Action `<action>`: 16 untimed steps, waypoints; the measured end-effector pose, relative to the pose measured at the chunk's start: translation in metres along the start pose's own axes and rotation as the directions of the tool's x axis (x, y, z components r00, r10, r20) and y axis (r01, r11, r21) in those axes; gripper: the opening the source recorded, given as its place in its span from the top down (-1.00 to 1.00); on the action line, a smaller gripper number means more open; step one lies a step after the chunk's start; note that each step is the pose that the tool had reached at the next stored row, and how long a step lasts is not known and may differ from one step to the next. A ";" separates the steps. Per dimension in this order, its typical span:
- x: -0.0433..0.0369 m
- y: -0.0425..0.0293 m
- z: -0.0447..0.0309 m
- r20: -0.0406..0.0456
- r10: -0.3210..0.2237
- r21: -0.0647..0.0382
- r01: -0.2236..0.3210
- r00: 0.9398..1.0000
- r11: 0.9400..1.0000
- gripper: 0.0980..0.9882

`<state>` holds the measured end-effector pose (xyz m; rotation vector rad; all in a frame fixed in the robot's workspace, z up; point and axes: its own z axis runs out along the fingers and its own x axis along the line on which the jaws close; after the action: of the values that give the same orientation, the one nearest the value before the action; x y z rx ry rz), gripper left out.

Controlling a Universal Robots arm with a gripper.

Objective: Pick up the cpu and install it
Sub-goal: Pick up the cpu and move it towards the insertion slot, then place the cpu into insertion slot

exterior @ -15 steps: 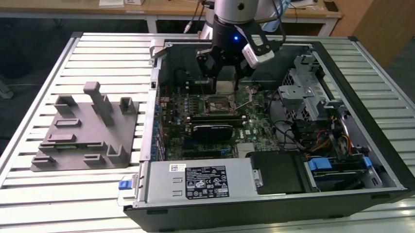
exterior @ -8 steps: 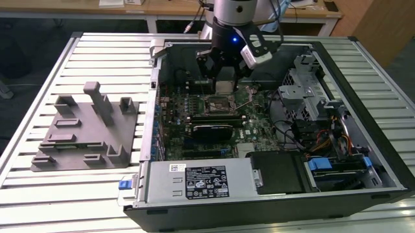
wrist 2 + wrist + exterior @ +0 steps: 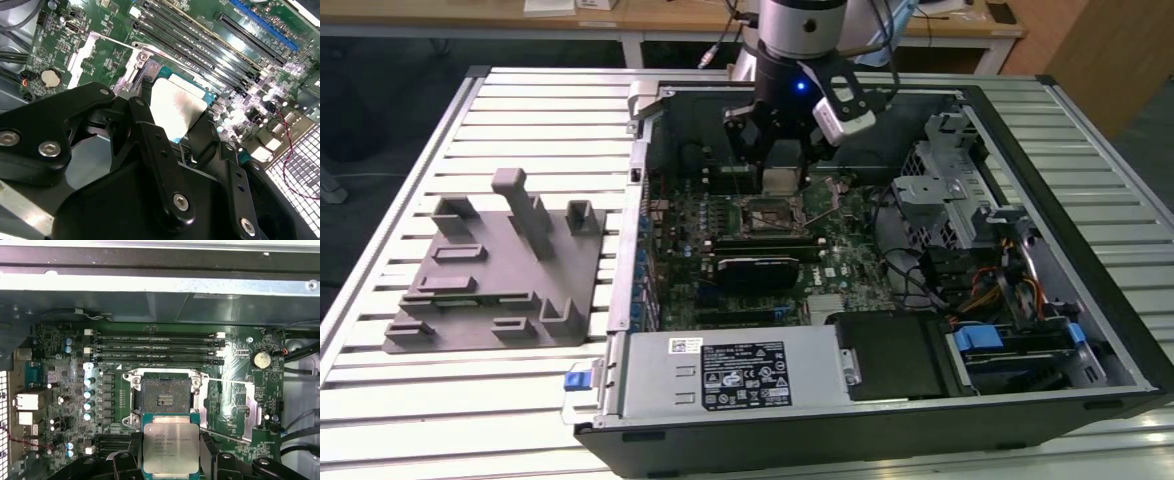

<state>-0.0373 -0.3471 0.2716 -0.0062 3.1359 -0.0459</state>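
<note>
The cpu (image 3: 170, 446), a small flat square chip with a pale silver top, is pinched by its edges between my gripper's black fingers (image 3: 131, 452). My gripper (image 3: 781, 168) hangs inside the open computer case, shut on the cpu (image 3: 781, 181), which it holds just above the motherboard. The empty square socket (image 3: 165, 396) lies right beside the chip, its metal frame (image 3: 250, 410) swung open to one side. In the second wrist view the cpu (image 3: 176, 106) shows as a bright plate between the fingers (image 3: 150, 125). The socket (image 3: 769, 213) sits just in front of the gripper in the exterior view.
The computer case (image 3: 1067, 300) lies open on a slatted metal table (image 3: 520, 120). A large grey plastic block (image 3: 494, 270) with upright tabs stands at the exterior view's left. Memory slots (image 3: 155, 347), a black ribbed module (image 3: 754, 270), a power supply (image 3: 720, 370) and a drive cage (image 3: 947, 190) surround the socket.
</note>
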 end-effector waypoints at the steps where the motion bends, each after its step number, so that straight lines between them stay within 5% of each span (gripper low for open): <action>1: 0.0000 0.0001 0.0002 0.000 0.000 0.000 0.000 1.000 1.000 0.00; 16: 0.0001 0.0001 0.0009 0.000 0.004 0.000 -0.004 1.000 1.000 0.00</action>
<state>-0.0374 -0.3470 0.2707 0.0002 3.1358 -0.0458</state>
